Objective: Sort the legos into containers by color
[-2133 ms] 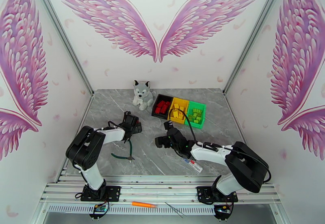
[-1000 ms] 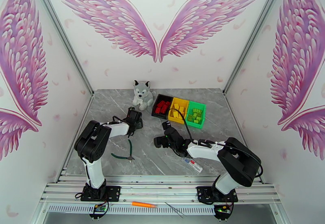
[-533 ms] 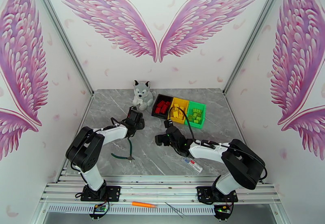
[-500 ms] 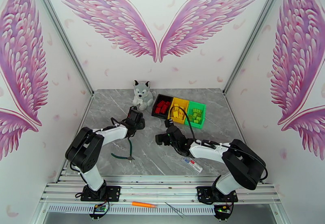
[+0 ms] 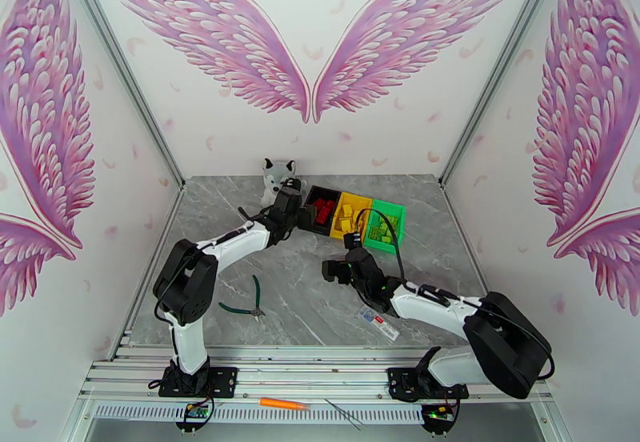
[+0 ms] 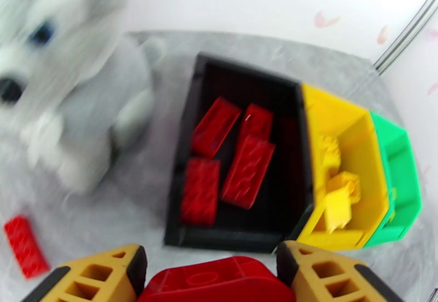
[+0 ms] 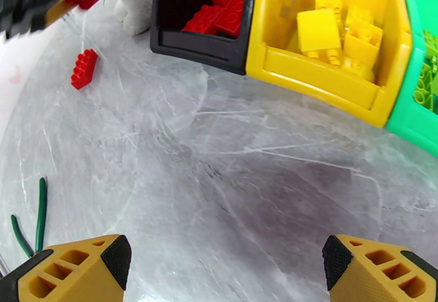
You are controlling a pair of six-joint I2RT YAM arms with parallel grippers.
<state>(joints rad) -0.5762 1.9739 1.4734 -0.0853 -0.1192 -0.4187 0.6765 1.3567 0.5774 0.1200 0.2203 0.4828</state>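
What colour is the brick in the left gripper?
Red. The brick shows best in the left wrist view.

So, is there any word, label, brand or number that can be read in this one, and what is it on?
Nothing can be read here.
White tag on the table: red and blue print, too small to read.
Bins and bricks: no print visible; wrist views too blurred to show any stud lettering.

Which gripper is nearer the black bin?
Left. The left gripper, holding a red brick, hovers just short of the black bin; the open right gripper sits farther back over the table, facing the yellow bin.
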